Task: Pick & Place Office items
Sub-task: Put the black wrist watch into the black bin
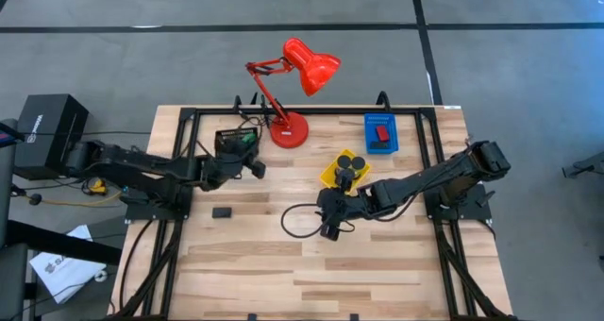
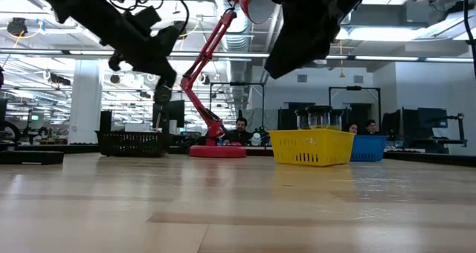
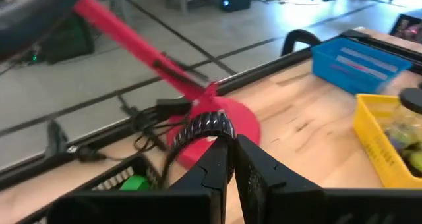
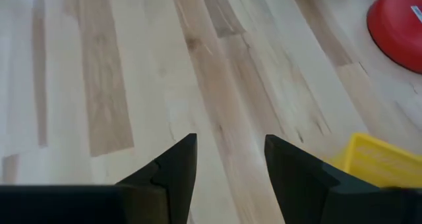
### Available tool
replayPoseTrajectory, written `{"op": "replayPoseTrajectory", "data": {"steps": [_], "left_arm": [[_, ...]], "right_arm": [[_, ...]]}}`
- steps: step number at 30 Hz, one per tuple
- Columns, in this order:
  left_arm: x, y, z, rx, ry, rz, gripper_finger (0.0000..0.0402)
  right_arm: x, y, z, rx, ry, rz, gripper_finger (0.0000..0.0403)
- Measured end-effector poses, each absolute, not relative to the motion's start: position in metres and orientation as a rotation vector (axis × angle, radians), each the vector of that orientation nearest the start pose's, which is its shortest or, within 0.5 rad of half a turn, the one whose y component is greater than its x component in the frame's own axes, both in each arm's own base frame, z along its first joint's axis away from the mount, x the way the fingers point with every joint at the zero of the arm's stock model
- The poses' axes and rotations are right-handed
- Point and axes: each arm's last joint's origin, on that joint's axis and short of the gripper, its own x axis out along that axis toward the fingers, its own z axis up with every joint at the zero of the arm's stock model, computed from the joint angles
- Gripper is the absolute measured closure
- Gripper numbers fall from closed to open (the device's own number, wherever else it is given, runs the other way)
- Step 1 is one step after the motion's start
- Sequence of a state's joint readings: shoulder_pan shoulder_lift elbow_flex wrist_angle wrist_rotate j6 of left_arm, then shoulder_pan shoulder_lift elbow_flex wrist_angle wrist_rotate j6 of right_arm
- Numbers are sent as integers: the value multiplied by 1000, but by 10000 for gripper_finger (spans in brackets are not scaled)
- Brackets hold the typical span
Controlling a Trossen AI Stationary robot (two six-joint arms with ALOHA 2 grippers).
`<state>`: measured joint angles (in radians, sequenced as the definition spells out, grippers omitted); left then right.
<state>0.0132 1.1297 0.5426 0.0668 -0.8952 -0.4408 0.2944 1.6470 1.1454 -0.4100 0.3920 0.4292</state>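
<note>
Clear jars with black lids sit in the yellow tray (image 1: 332,177) mid-worktop. Right gripper (image 1: 327,228) hangs nearby, jaws half-open, empty. Left gripper (image 3: 227,159) pinches something ridged, perhaps a clip; it might drop.

hidden: yellow tray (image 4: 389,163) cut by edge; black tray (image 3: 119,184) contents blurred

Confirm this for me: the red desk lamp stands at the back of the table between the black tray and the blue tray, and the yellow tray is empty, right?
Not quite. The yellow tray is not empty: the high view shows black-lidded clear jars in it. The red desk lamp does stand at the back between the black tray and the blue tray.
</note>
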Motion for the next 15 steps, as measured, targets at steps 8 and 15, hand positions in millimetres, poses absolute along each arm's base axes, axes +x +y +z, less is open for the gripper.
{"op": "replayPoseTrajectory", "data": {"steps": [8, 15], "left_arm": [[200, 42, 186, -222, 352, 1114, 389], [172, 64, 158, -384, 316, 1270, 389]], "right_arm": [[333, 90, 229, 114, 776, -258, 234], [336, 86, 230, 124, 760, -267, 234]]}}
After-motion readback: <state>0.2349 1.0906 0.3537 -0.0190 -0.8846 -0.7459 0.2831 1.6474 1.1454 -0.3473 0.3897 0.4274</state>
